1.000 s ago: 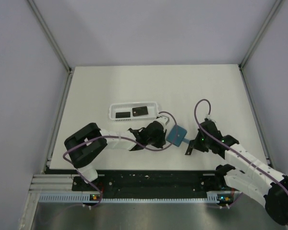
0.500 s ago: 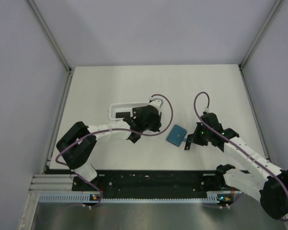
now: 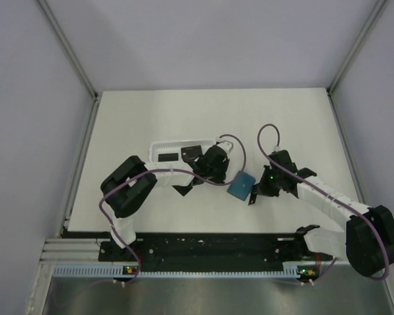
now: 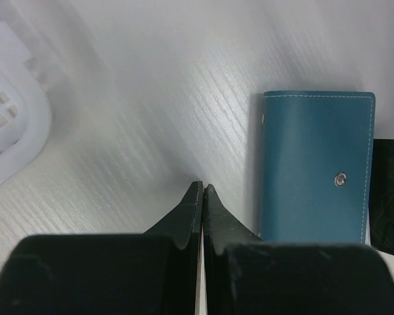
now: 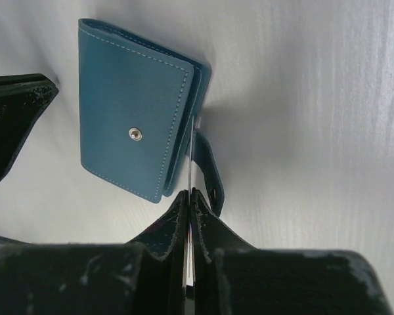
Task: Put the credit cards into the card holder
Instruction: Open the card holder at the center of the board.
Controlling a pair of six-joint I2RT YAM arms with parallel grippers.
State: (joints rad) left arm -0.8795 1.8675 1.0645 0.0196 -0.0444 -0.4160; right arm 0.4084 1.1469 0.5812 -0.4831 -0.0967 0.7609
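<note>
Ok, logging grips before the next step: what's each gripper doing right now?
Left gripper: closed, empty, beside the card holder.
Right gripper: closed on a credit card, seen edge-on.

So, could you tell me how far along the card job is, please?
Nothing visibly sits inside the card holder yet. In hand: the right pincer grips one card edge-on at the holder's open side. Remaining: two cards in the white basket; the left pincer is shut, empty.
</note>
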